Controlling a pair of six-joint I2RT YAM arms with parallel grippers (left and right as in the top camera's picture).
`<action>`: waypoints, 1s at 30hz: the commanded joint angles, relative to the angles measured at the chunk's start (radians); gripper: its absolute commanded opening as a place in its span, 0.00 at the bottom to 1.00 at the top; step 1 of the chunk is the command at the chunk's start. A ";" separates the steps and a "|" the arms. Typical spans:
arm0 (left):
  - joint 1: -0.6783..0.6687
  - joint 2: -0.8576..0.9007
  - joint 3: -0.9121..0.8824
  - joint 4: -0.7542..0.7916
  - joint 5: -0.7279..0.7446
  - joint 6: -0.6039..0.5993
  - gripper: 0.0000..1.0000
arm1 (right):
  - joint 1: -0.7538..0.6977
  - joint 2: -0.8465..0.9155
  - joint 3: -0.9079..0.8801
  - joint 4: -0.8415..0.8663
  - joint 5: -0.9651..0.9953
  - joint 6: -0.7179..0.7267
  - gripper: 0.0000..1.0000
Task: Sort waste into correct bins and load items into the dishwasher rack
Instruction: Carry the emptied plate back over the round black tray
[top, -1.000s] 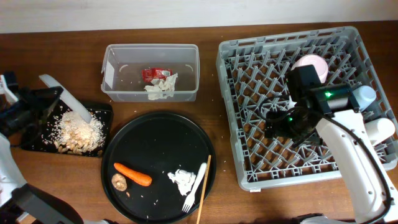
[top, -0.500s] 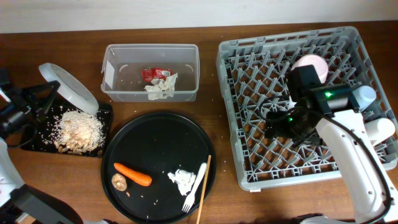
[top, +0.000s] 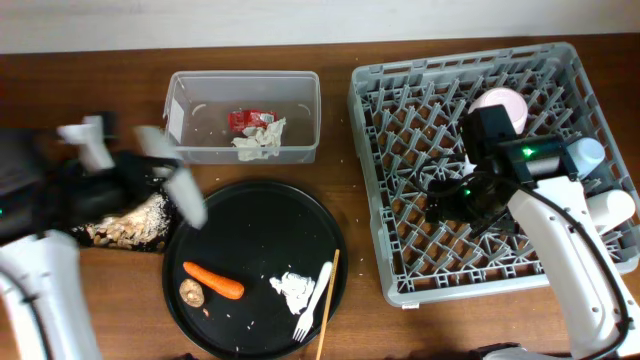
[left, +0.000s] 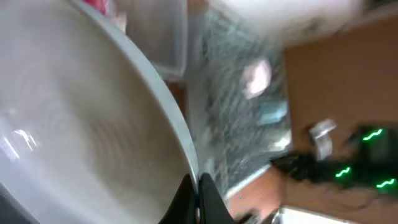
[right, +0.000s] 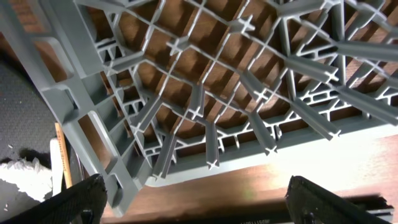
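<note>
My left gripper (top: 150, 168) is shut on the rim of a white plate (top: 185, 195), which is blurred and held edge-on above the left rim of the round black tray (top: 250, 215). In the left wrist view the plate (left: 81, 118) fills the left side, with the closed fingers (left: 198, 199) pinching its edge. My right gripper (top: 468, 200) is open and empty over the grey dishwasher rack (top: 400, 270). The right wrist view shows its spread fingers (right: 199, 199) above the rack's front corner (right: 81, 118). The tray holds a carrot (top: 212, 281), a mushroom (top: 191, 292), a crumpled tissue (top: 290, 290), a fork (top: 314, 298) and a chopstick (top: 331, 300).
A clear bin (top: 180, 130) at the back holds a red wrapper (top: 250, 118) and crumpled paper (top: 262, 138). A black container of food scraps (top: 130, 225) sits left of the tray. The rack holds a pink bowl (top: 500, 102) and cups (top: 590, 155) on its right side.
My left arm has swung the white plate from above the black scrap container to the right, over the tray's left edge. The right arm has not moved.
</note>
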 joint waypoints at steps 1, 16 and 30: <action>-0.265 -0.002 -0.004 -0.082 -0.406 0.019 0.00 | -0.006 -0.016 0.009 -0.002 0.008 -0.011 0.97; -0.874 0.208 -0.329 0.375 -0.536 -0.180 0.00 | -0.006 -0.016 0.009 -0.006 0.005 -0.011 0.97; -0.640 -0.014 -0.224 0.048 -0.884 -0.179 0.92 | 0.025 -0.016 0.039 0.004 -0.190 -0.240 0.97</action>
